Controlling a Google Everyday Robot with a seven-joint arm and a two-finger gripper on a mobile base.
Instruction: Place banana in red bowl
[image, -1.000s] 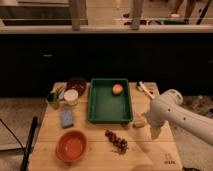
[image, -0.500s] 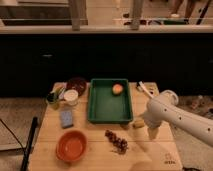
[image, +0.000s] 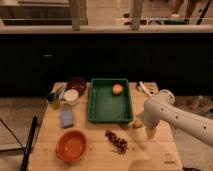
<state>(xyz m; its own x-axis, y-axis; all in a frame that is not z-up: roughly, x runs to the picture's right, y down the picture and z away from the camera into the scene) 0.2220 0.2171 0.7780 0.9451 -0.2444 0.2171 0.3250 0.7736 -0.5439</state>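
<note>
The banana (image: 136, 124) lies on the wooden table just off the front right corner of the green tray; only a small yellow part shows beside my arm. The red bowl (image: 72, 146) stands empty at the front left of the table, far left of the banana. My gripper (image: 150, 133) hangs from the white arm that comes in from the right. It points down at the table just right of the banana, close to it.
The green tray (image: 110, 104) holds a round orange fruit (image: 117, 88). A dark bunch of grapes (image: 116, 141) lies between bowl and banana. A blue sponge (image: 66, 118), white cup (image: 71, 96), maroon dish (image: 76, 83) and green item (image: 54, 97) stand at the left.
My arm has swung a little to the left, bringing the gripper closer to the banana. The banana, bowl and other things have not moved.
</note>
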